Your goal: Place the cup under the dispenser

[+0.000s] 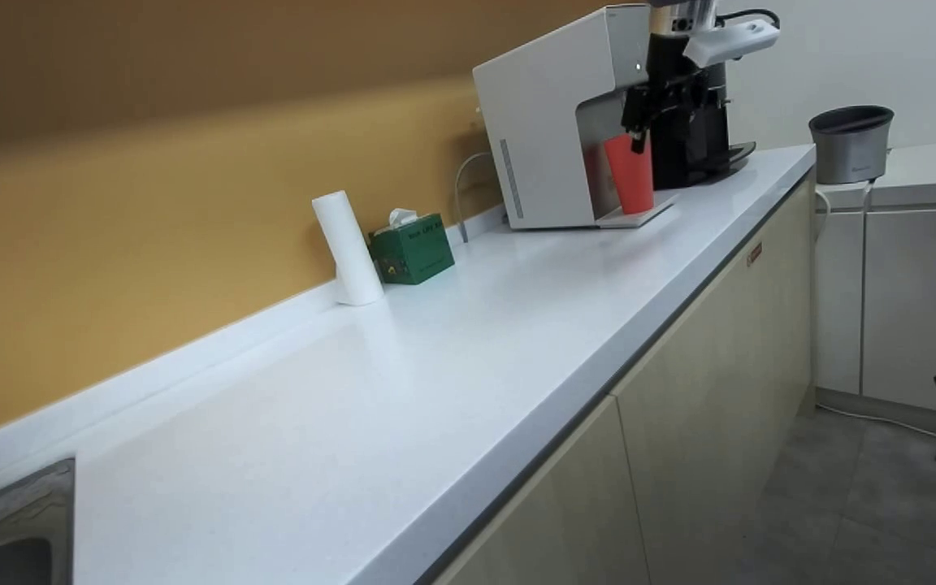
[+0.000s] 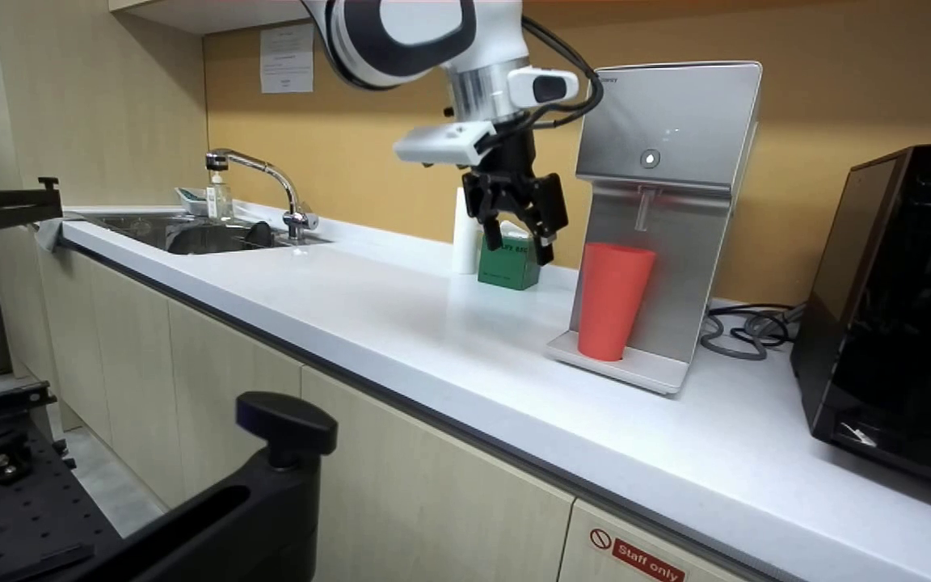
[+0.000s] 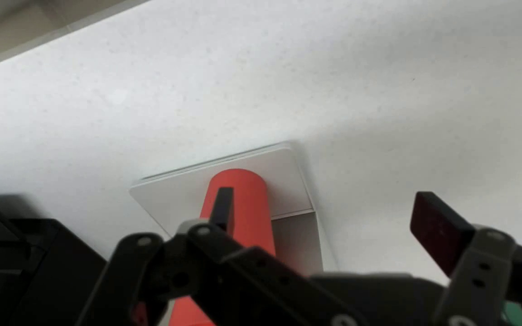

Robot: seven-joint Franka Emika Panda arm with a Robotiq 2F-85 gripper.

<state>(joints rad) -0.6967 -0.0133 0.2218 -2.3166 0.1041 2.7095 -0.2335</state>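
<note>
Red and tapered, the cup (image 2: 612,311) stands upright on the tray (image 2: 658,373) of the dispenser (image 2: 671,117), in both exterior views. The nozzle (image 2: 644,208) shows above it, toward one o'clock from the cup's rim. In an exterior view, the end effector (image 2: 520,247) hangs at ten o'clock from the cup, its fingers spread apart and clear of it; the wrist view shows a wide gap between them, one finger (image 3: 221,210) crossing in front of the cup's red wall. On the white counter (image 2: 393,299), a green tissue box (image 2: 506,265) lies between nine and ten o'clock from the cup, a white roll (image 2: 465,240) just beside it. A black appliance (image 2: 918,323) stands at three o'clock, and a metal sink (image 2: 130,225) lies well apart, toward nine.
</note>
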